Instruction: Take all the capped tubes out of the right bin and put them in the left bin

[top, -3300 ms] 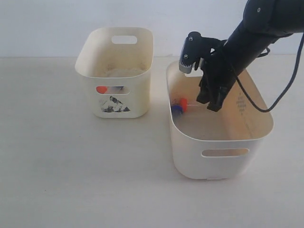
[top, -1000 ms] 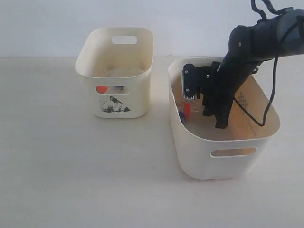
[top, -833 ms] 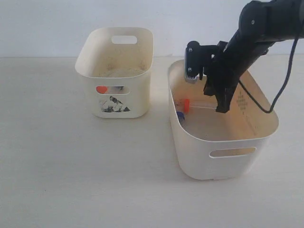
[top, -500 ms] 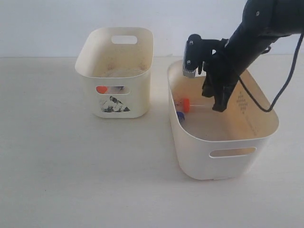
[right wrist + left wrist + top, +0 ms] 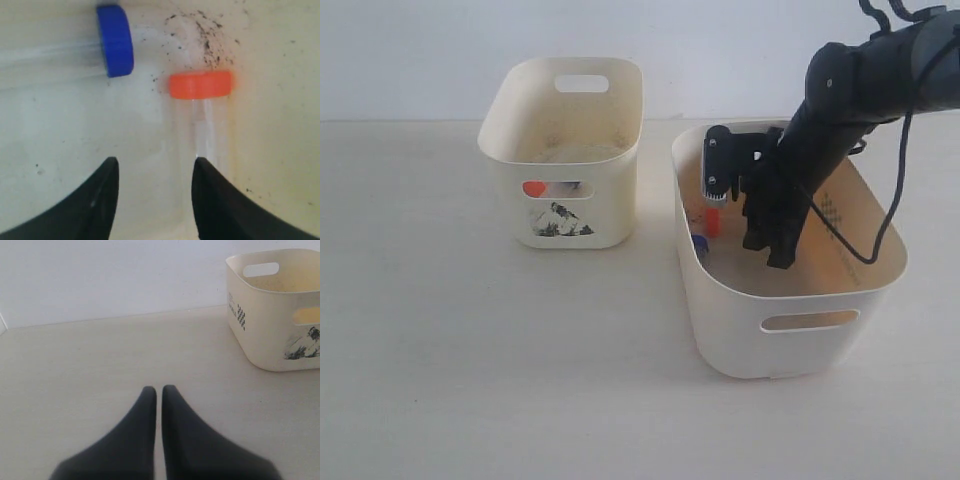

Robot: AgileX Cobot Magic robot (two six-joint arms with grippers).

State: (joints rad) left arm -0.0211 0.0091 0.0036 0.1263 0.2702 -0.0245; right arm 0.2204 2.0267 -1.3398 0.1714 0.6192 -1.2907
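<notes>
The capped tubes (image 5: 712,220) sit in both bins, with two of them on the floor of the right bin. The pale table (image 5: 470,380) carries everything. The right bin (image 5: 740,340), the wider cream one with a dotted diamond on its inner wall, stands at the right. The left bin (image 5: 510,210), narrower and with a black-and-white picture sticker (image 5: 560,220) on its front, stands close beside it to the left. The black right arm (image 5: 860,90) reaches down into the right bin. Its right gripper (image 5: 155,160) hangs low over the bin floor with its jaws spread and nothing between them. The left gripper (image 5: 159,390) hovers over bare table near the left bin, its fingers pressed together on nothing. In the right bin the orange-capped tube (image 5: 200,84) lies just ahead of the right gripper, its clear body running back to one fingertip (image 5: 200,167) (whether they touch is unclear). The blue-capped tube (image 5: 115,41) lies beside it, close to the bin's left wall. Dark specks (image 5: 210,40) dot the floor near the two caps. Through the left bin's front slot an orange-red cap (image 5: 533,188) shows.
</notes>
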